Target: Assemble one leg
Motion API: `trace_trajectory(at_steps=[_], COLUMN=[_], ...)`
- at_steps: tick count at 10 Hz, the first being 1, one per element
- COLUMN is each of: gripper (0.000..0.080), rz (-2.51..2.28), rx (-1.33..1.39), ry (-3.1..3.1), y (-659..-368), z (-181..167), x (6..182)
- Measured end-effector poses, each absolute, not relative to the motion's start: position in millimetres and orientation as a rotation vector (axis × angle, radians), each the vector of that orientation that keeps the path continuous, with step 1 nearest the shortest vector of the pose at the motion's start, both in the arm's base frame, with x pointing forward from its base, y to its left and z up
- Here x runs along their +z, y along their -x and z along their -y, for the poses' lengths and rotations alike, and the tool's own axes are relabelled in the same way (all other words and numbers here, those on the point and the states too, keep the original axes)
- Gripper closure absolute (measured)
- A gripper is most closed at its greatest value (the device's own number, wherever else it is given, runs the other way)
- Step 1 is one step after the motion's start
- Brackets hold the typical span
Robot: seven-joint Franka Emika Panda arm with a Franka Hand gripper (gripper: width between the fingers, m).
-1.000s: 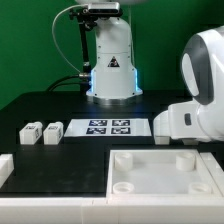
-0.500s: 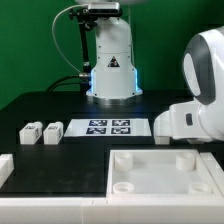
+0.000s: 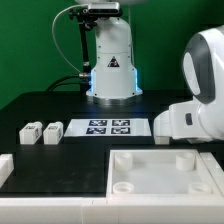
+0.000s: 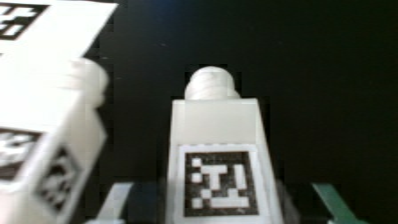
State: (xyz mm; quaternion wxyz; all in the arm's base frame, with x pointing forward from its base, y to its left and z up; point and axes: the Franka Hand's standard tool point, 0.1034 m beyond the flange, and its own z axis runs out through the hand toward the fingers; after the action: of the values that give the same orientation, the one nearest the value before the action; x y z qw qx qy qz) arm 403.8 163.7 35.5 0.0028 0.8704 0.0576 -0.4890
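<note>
**Mia:** What is closest?

**Ben:** The gripper (image 4: 221, 203). Its two grey fingers (image 4: 114, 200) are apart, one on each side of a small white plastic block with a black-and-white square tag. That block is the leg (image 4: 219, 140). The fingers have closed on the leg, so it is gripped.

**Mia:** How does the leg sit?

**Ben:** Its tag faces the wrist camera and its round nub points away. The black counter (image 3: 60, 105) is under it. I cannot find this leg in the exterior view.

**Mia:** What is next to it?

**Ben:** A second white tagged block (image 4: 54, 130) is just beside it, not touching. Past that is a flat white piece with a tag on it (image 4: 45, 30). I cannot tell what that is.

**Mia:** And in the exterior view?

**Ben:** At five o'clock, nearest, lies a big white square tray-like part with a raised rim (image 3: 150, 153). At eight o'clock, a bit of another white part (image 3: 4, 165) peeks in at the edge. At nine o'clock, two small white blocks (image 3: 28, 132) sit side by side. The thin flat white marker board (image 3: 110, 127) is just beside them, near the middle. At three o'clock the fat white robot arm (image 3: 200, 90) fills the side. Far back at twelve o'clock stands the white robot base (image 3: 110, 60).
</note>
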Motion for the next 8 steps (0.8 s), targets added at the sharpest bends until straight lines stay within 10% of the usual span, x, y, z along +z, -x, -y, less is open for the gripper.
trace_trajectory(at_steps=[3, 5, 8], gripper=[0.0509, 0.0509, 0.0508], rz=[-0.205, -0.202, -0.327], rx=[-1.43, -1.333, -0.897], ry=[-2.788, -2.848, -3.049], y=[-413, -418, -482], z=[-148, -152, -117], x=[95.3, 83.1, 114.5])
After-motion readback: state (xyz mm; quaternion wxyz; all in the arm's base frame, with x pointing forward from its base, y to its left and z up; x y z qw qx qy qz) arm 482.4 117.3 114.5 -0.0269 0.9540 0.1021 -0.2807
